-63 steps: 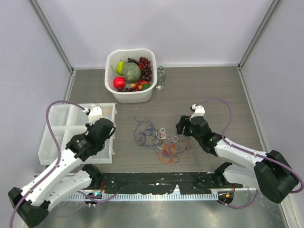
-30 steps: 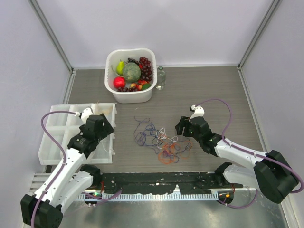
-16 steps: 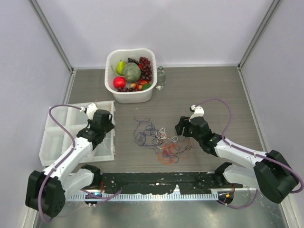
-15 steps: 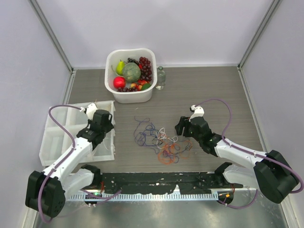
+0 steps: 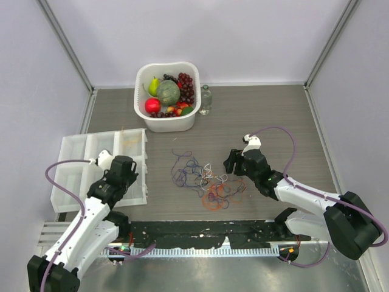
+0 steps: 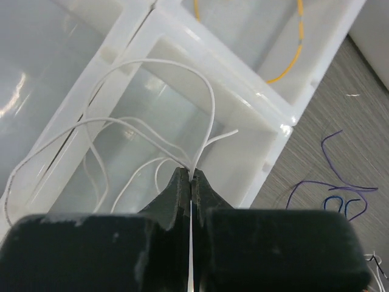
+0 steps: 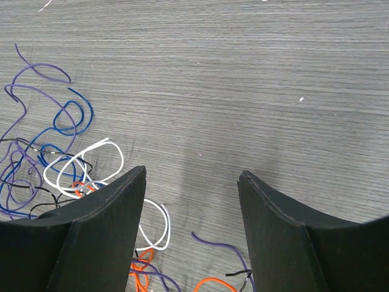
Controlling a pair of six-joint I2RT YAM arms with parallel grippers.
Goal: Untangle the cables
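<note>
The cables (image 5: 203, 182) lie in a loose tangle of purple, blue, white and orange wires on the table between the arms. My left gripper (image 5: 126, 170) is over the near right compartment of the white tray (image 5: 73, 141). In the left wrist view it (image 6: 190, 176) is shut on a white wire (image 6: 209, 103) that loops over that compartment. My right gripper (image 5: 230, 163) is open and empty just right of the tangle. In the right wrist view it (image 7: 193, 173) hovers over bare table, with white loops (image 7: 85, 164), purple wire (image 7: 36, 73) and orange wire (image 7: 143, 267) to its left.
A white basket (image 5: 165, 64) of fruit stands at the back, with a small clear bottle (image 5: 206, 99) beside it. A yellow-orange wire (image 6: 285, 67) lies in the tray's far compartment. A black rail (image 5: 200, 231) runs along the near edge.
My left arm has pulled back toward the near edge over the tray, still pinching the white wire. The right arm and the tangle have hardly moved.
</note>
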